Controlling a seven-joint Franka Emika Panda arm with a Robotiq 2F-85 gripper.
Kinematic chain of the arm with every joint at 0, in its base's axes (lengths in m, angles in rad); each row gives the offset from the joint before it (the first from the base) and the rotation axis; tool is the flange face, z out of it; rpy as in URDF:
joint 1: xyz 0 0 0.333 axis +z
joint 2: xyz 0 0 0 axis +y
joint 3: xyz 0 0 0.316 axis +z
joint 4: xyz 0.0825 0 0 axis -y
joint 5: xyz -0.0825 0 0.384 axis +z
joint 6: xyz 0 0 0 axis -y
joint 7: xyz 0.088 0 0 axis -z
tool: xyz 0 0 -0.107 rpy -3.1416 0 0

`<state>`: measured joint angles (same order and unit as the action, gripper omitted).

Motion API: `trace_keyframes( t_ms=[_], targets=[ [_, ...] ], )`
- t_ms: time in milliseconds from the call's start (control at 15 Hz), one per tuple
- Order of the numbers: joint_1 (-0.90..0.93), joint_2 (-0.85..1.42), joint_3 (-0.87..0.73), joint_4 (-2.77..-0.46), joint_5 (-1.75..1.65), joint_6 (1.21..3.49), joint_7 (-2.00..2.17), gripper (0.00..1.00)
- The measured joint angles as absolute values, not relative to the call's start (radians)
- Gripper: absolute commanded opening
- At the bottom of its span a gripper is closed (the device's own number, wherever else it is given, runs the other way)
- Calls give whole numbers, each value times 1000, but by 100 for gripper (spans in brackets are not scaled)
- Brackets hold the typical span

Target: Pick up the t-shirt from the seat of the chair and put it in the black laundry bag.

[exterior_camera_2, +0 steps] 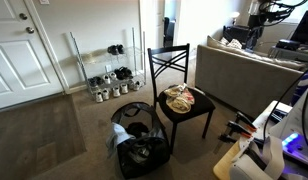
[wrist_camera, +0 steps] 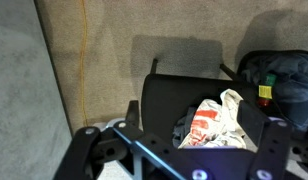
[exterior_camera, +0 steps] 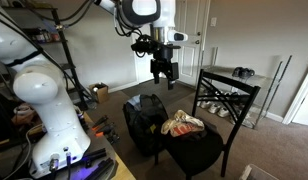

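The t-shirt (exterior_camera: 182, 125) is a crumpled white cloth with red print, lying on the black seat of the chair (exterior_camera: 199, 152). It shows in both exterior views (exterior_camera_2: 181, 98) and in the wrist view (wrist_camera: 216, 120). The black laundry bag (exterior_camera: 143, 120) stands open on the carpet right beside the chair (exterior_camera_2: 137, 147), and its rim is at the right edge of the wrist view (wrist_camera: 284, 72). My gripper (exterior_camera: 162, 70) hangs in the air well above the bag and seat. Its fingers are spread wide and empty in the wrist view (wrist_camera: 180, 152).
The chair's tall metal backrest (exterior_camera: 226, 95) rises behind the seat. A wire shoe rack (exterior_camera_2: 109, 75) with several shoes stands by the wall, near a white door (exterior_camera_2: 24, 50). A grey couch (exterior_camera_2: 244, 65) is behind the chair. A workbench (exterior_camera: 89, 160) sits by the robot base.
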<state>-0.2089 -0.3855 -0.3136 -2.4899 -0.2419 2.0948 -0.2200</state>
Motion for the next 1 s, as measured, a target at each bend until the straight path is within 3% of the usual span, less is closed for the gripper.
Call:
trace_keyframes(
  t_ms=[400, 1000],
  targets=[
    [-242, -385, -399, -2508, -237, 2129, -379, 100],
    [-242, -385, -399, -2509, -236, 2130, -382, 100]
  ],
)
